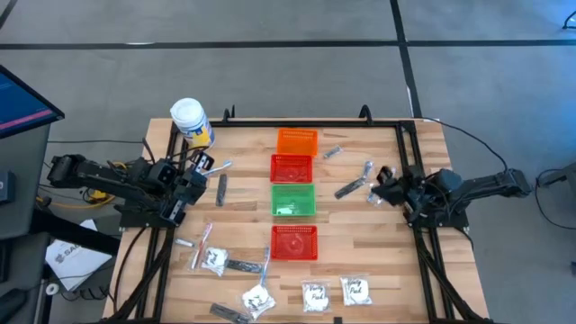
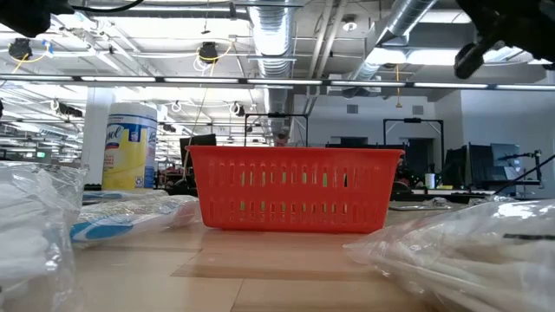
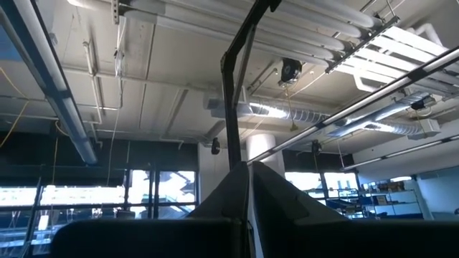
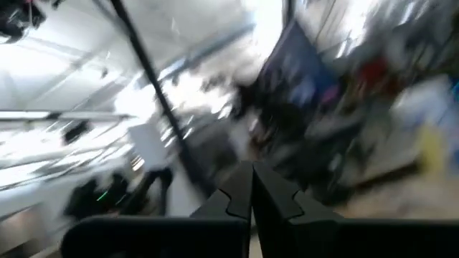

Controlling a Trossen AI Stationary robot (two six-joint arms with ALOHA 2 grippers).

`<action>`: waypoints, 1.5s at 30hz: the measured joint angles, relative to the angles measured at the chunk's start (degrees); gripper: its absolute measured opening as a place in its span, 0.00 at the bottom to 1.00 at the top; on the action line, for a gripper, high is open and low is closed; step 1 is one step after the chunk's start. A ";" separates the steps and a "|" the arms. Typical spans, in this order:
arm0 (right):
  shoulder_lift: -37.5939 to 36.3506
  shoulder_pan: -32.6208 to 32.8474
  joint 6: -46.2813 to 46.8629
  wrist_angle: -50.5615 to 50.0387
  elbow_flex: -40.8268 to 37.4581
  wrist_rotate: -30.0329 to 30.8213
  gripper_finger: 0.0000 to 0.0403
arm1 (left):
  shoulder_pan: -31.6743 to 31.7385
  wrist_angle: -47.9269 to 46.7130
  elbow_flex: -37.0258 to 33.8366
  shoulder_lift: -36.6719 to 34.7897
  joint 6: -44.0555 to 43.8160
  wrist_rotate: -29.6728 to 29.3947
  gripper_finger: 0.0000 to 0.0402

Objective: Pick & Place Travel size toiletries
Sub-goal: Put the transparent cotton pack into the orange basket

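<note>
Low view gives little away: a red mesh basket (image 2: 295, 187) fills the middle, crinkled clear sachets (image 2: 473, 251) loom at both lower corners, cut off by the edges, and the arms barely show as dark shapes at the top. From the high view the wooden slatted table (image 1: 360, 247) is laid out plainly. Four small mesh baskets run in a column down its centre: orange (image 1: 297, 141), red (image 1: 292, 168), green (image 1: 293, 200), and the red one nearest the front. What lies in the green one is too small to make out. The toiletries are scattered on the wood: clear sachets with white contents along the front edge (image 1: 315, 294), slim toothbrushes (image 1: 203, 244) lying roughly front-to-back on the left, a dark flat strip (image 1: 222, 189) also lengthwise front-to-back, and silvery tubes (image 1: 348, 189) right of the baskets, angled diagonally. A white jar with a yellow label (image 1: 192, 122) stands upright at the far left corner. The left gripper (image 1: 194, 173) sits over the left side near the jar, its fingers (image 3: 269, 193) pressed together on nothing. The right gripper (image 1: 382, 187) is by the tubes, fingers (image 4: 269, 193) likewise clenched and empty; its wrist view is badly smeared.
</note>
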 joint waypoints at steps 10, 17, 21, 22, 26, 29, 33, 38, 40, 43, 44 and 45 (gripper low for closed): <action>1.95 18.01 25.75 -15.40 0.39 1.98 0.12 | 0.06 0.06 -0.02 0.00 0.00 -0.04 0.03; 13.13 34.60 48.52 -29.34 7.85 4.07 0.13 | 0.09 0.11 -0.02 0.00 0.00 -0.02 0.03; 24.76 40.88 60.37 -32.21 13.34 4.11 0.13 | 0.09 0.13 -0.02 0.00 0.00 -0.03 0.03; 27.93 41.81 63.24 -32.58 14.64 3.66 0.13 | 0.09 0.13 -0.02 0.00 0.00 -0.03 0.03; 39.89 44.02 71.71 -32.53 19.11 0.43 0.14 | 0.09 0.13 -0.02 0.00 0.00 -0.04 0.03; 47.66 44.32 75.26 -32.07 21.24 -2.90 0.18 | 0.09 0.15 -0.02 0.00 0.00 -0.02 0.03; 55.94 43.49 76.57 -31.54 23.53 -5.36 0.29 | 0.09 0.20 -0.02 0.00 -0.13 -0.04 0.03; 62.39 41.92 76.48 -30.14 25.46 -5.97 0.45 | 0.09 0.22 -0.02 0.00 -0.15 -0.04 0.03; 63.98 40.91 76.87 -30.25 25.73 -5.94 0.50 | 0.09 0.23 -0.02 0.00 -0.15 -0.04 0.03; 65.44 39.32 78.59 -31.08 25.75 -5.51 0.55 | 0.09 0.28 -0.02 0.00 -0.15 -0.04 0.03; 65.69 38.79 79.12 -32.32 25.75 -5.51 0.56 | 0.09 0.30 -0.02 -0.02 -0.17 -0.04 0.03; 65.90 38.30 79.08 -33.06 25.70 -5.50 0.57 | 0.09 0.39 -0.02 -0.02 -0.17 -0.04 0.03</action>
